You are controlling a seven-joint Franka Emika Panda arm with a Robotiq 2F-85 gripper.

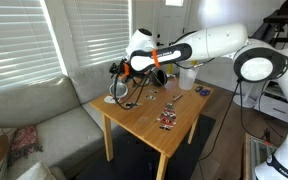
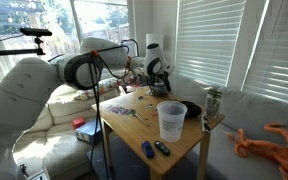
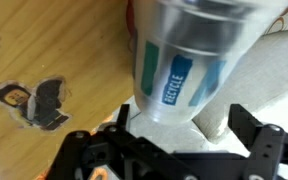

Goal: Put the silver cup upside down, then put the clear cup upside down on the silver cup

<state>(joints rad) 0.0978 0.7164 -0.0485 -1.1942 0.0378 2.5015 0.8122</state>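
Now | silver cup (image 3: 189, 55) at 12 o'clock off my claw (image 3: 172, 140) | axis 12-to-6 | grip: I cannot tell

Clear cup (image 2: 170, 120): 1. Silver cup (image 3: 189, 60): 1. Table (image 1: 144, 120): 1.

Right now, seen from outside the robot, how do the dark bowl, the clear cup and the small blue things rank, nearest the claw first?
From the gripper, in an exterior view:
1. The dark bowl, mid-table, behind the cup.
2. The clear cup, just in front of the bowl, only slightly farther.
3. The small blue things, at the table's near edge.
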